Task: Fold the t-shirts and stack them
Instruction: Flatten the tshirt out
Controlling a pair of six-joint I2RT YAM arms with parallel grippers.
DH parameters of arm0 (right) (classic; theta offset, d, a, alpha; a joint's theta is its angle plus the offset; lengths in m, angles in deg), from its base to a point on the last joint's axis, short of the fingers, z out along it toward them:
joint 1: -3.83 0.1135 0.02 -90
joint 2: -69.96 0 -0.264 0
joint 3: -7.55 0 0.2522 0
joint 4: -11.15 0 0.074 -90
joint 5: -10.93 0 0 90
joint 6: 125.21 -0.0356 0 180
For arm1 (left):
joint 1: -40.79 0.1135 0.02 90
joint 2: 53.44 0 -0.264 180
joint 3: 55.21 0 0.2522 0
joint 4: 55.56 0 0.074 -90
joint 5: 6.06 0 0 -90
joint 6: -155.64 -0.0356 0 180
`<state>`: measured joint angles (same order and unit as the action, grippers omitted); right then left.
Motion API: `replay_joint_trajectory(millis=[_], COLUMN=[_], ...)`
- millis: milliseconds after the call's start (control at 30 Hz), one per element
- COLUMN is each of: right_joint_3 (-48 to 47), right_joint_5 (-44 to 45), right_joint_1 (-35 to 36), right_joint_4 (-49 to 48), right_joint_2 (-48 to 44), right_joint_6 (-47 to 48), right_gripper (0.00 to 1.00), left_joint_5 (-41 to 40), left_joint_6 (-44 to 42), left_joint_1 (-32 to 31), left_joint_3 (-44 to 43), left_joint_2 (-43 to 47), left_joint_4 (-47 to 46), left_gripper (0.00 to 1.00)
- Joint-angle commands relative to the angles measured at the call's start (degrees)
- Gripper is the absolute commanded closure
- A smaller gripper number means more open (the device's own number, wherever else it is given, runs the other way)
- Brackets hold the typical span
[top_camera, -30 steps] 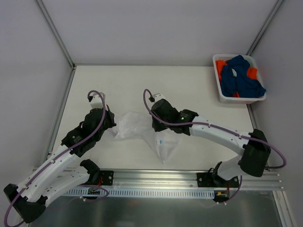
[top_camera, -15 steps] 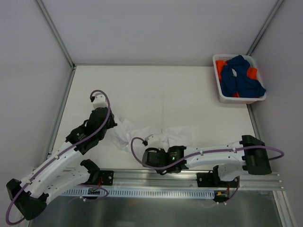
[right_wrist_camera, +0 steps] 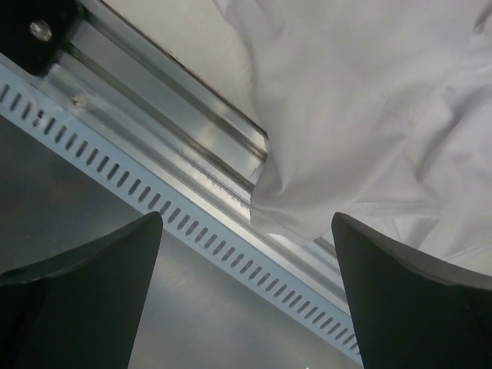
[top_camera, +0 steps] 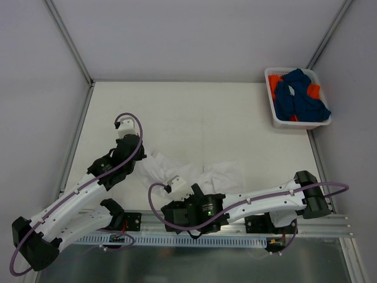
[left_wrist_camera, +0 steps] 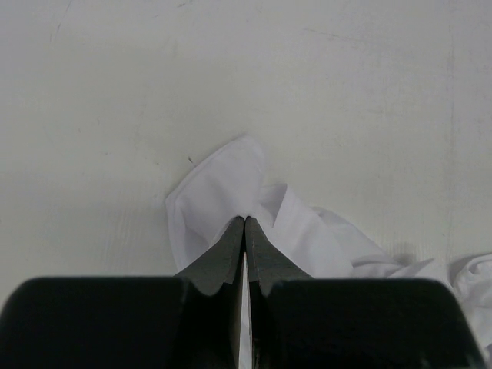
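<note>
A plain white t-shirt lies crumpled across the near part of the table. My left gripper is shut on its left edge; in the left wrist view the fingers pinch white cloth between them. My right gripper hangs open over the front rail, with nothing between its fingertips. A corner of the white t-shirt droops over the table's edge just beyond them. Dark blue and orange t-shirts are piled in the basket.
The white plastic basket stands at the far right corner of the table. A slotted aluminium rail runs along the front edge under my right gripper. Frame posts rise at both back corners.
My right gripper swept from the table's middle to the front edge, dragging the white t-shirt, then opened and let it go. The left gripper stayed shut on the cloth, shifting slightly.
</note>
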<state>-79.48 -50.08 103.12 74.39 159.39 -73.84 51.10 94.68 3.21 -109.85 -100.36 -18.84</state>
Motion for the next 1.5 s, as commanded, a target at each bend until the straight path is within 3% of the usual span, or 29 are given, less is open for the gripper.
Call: replay_joint_trajectory(millis=[0,133,467,833,900,1033,1200,1300,1333,1367,1467], right_joint_3=[-4.6,-1.5,14.5,16.0,15.7,15.6,16.1,15.7,15.4,14.7,12.4], right_joint_5=[10.6,17.0,11.4,2.5,1.5,0.5,0.4,1.2,1.6,2.6,6.8], right_joint_1=[0.6,-4.2,-18.7,-26.2,-26.2,-26.2,-26.2,-26.2,-26.2,-26.1,-23.8], right_joint_4=[6.0,3.1,-17.9,-31.2,-32.1,-32.1,-32.0,-30.3,-29.5,-28.6,-21.7], right_joint_2=[-3.7,-5.2,-5.2,0.8,2.6,4.7,4.8,4.4,4.1,3.8,1.6], right_joint_6=[1.5,2.9,9.1,14.4,14.1,13.5,13.4,13.5,13.4,13.4,13.5], right_gripper=[0.02,0.01,0.02,0.08,0.14,0.35,0.50,0.72,0.87,0.95,0.99], left_joint_5=[-2.9,-2.4,-1.6,-2.0,-2.1,-2.7,-2.9,-2.8,-2.7,-2.6,-2.1], left_joint_6=[1.3,2.2,2.2,1.8,1.6,1.2,1.3,1.4,1.4,1.5,1.8], left_joint_1=[-0.6,-0.6,-0.6,-0.6,-0.6,-0.6,-0.6,-0.6,-0.6,-0.6,-0.6], left_joint_3=[0.9,1.4,1.9,2.8,2.9,3.2,3.4,3.2,3.2,3.0,2.9], left_joint_2=[-0.3,-0.1,1.2,1.7,1.9,2.3,2.4,1.8,1.7,1.1,0.1], left_joint_4=[-1.2,-1.2,-1.1,-1.1,-1.1,-1.2,-1.2,-1.1,-1.1,-1.2,-1.3], left_gripper=[1.00,1.00,1.00,1.00,1.00,1.00,1.00,1.00,1.00,1.00,1.00])
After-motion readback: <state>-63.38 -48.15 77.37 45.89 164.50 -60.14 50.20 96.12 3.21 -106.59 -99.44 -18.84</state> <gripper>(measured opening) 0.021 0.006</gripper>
